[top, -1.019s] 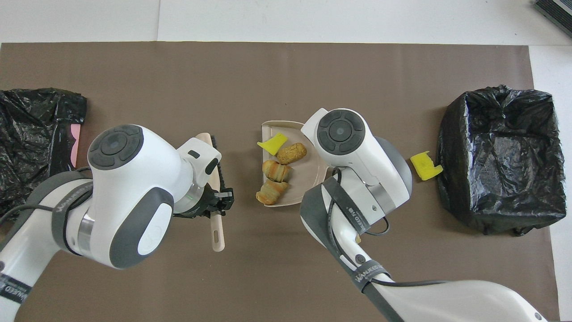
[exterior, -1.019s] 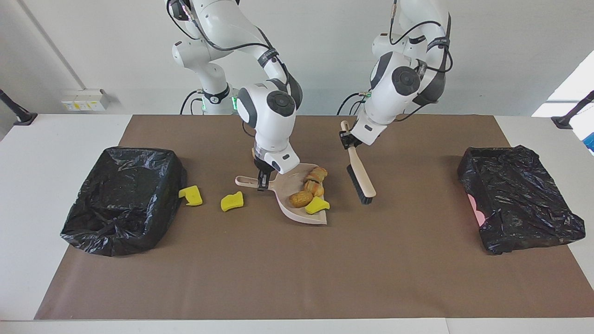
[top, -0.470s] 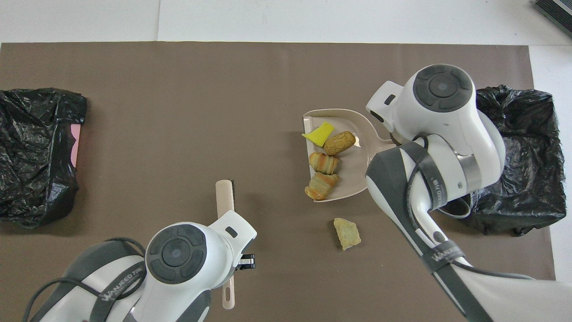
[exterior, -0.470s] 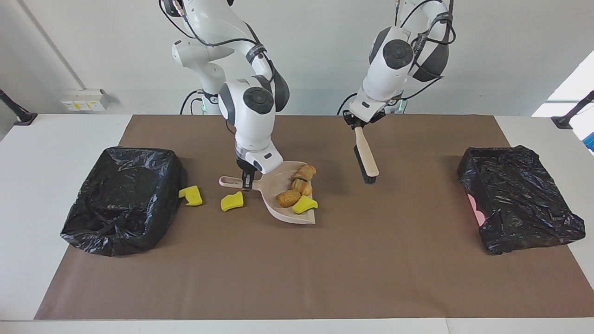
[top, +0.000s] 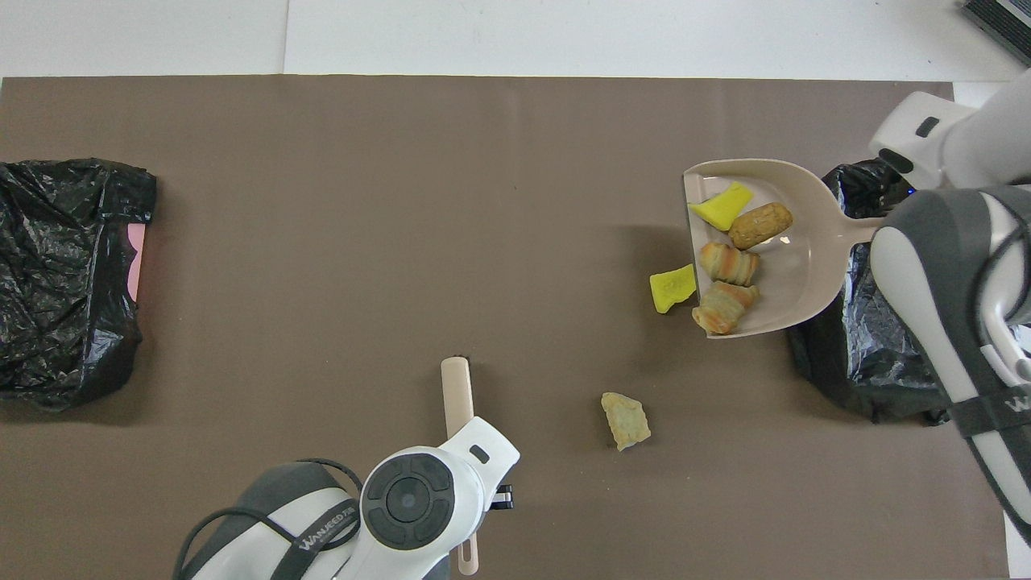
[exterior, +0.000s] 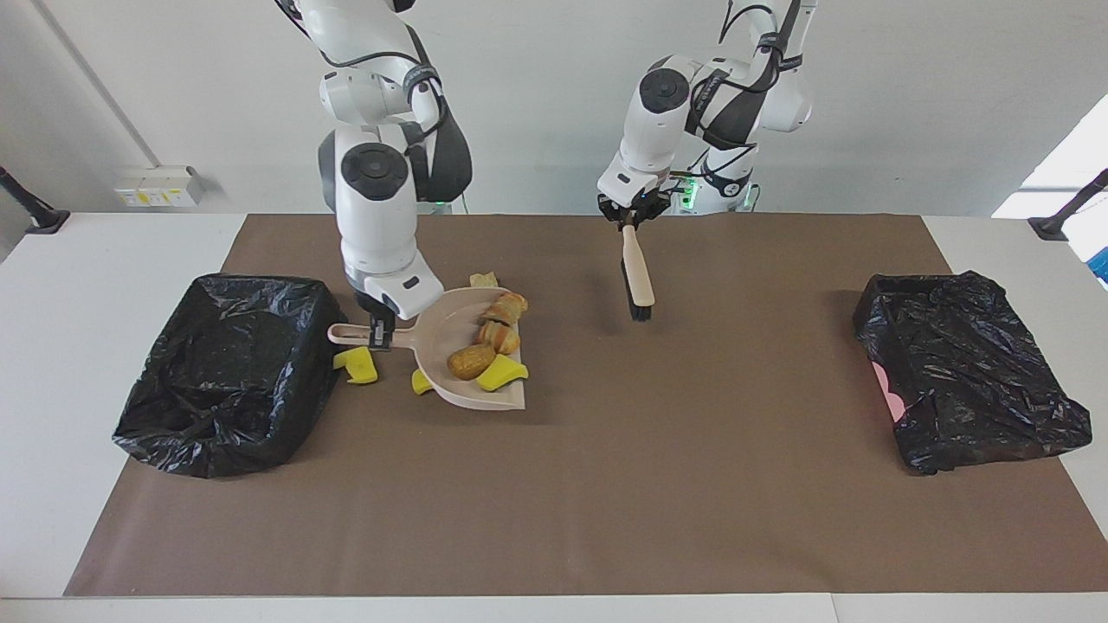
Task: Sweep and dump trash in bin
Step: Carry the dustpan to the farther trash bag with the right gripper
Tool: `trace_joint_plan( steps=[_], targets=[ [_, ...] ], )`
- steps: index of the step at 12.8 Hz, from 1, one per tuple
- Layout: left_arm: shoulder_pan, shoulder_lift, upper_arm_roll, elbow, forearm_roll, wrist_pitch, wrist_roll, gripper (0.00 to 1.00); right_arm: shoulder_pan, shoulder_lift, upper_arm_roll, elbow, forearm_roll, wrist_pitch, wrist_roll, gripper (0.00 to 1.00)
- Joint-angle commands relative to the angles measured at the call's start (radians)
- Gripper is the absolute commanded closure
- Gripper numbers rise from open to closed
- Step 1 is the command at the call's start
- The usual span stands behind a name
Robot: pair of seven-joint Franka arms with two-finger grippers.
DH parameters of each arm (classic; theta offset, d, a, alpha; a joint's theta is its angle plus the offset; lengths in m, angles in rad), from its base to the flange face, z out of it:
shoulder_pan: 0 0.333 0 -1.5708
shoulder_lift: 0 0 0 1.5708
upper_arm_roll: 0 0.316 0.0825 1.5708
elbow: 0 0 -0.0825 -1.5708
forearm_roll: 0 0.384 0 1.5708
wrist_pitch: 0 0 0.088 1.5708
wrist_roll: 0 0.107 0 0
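Dustpan lifted with trash, brush held up

We see the right gripper [exterior: 377, 336] closed on the beige plastic dustpan [exterior: 450, 333], carrying small yellow and brown trash scraps [exterior: 485, 350] beside the black-lined bin [exterior: 229, 372]; the left gripper [exterior: 630, 221] is closed on the beige hand brush [exterior: 638, 277].

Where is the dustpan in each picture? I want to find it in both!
Facing view: the dustpan is lifted beside the black bin at the right arm's end, its handle held by the right gripper.
Overhead view: the dustpan is up by that same bin, carrying scraps.
Shared landmark: the yellow sponge wedge at the pan's open lip.
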Motion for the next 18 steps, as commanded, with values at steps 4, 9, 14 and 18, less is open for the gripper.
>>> trace_joint_plan(
  steps=[4,9,14,18],
  targets=[
    [-0.109,0.020,0.016,-0.008,-0.063,0.068,-0.066,1.00,-0.232,-0.012,0.007,0.039,-0.020,-0.005,-0.237,1.00],
    [-0.124,0.044,0.016,-0.011,-0.063,0.095,-0.034,1.00,-0.326,-0.020,0.007,0.036,-0.171,0.052,-0.303,1.00],
    [-0.123,0.049,0.018,-0.019,-0.063,0.097,-0.006,1.00,-0.282,-0.046,0.010,-0.036,-0.429,0.170,-0.170,1.00],
    [-0.115,0.050,0.019,-0.021,-0.061,0.097,0.041,1.00,-0.238,-0.057,0.011,-0.056,-0.556,0.189,-0.130,1.00]
  ],
)
